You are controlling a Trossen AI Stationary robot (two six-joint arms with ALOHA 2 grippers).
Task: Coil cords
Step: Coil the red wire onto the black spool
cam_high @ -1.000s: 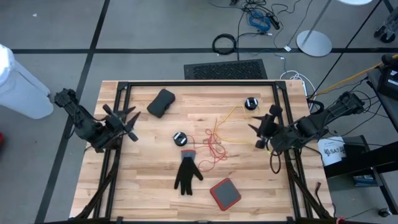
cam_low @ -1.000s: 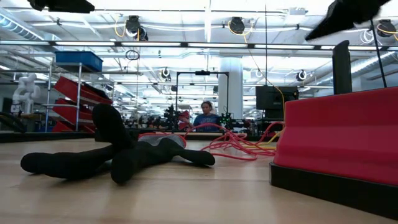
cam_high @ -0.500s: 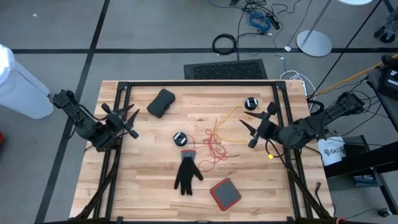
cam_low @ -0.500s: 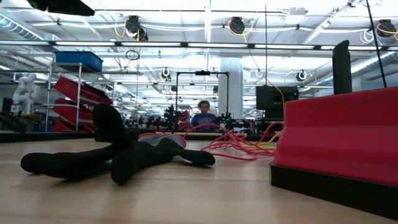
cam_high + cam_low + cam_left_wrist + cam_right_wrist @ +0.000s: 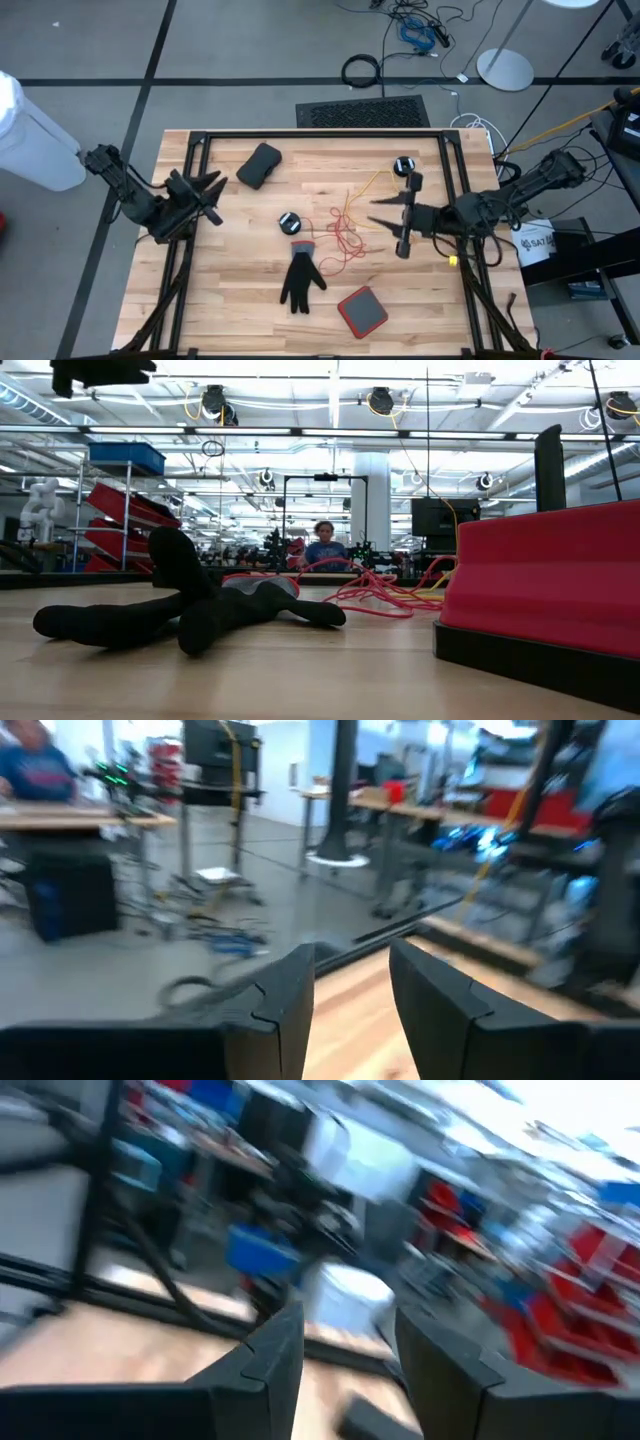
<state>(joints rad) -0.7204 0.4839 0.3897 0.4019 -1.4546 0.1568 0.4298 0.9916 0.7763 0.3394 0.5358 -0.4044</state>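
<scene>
the right gripper (image 5: pixel 392 214) hangs with fingers apart and empty, high above the table. the left gripper (image 5: pixel 207 190) waits, also parted, at the left edge. risk: a pinch into the knot could drag both pucks (image 5: pixel 289 222) or snag loops on the glove (image 5: pixel 301 278) nearby.

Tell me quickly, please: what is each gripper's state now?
Left gripper: open, holding nothing.
Right gripper: open, holding nothing, high above the table.
</scene>
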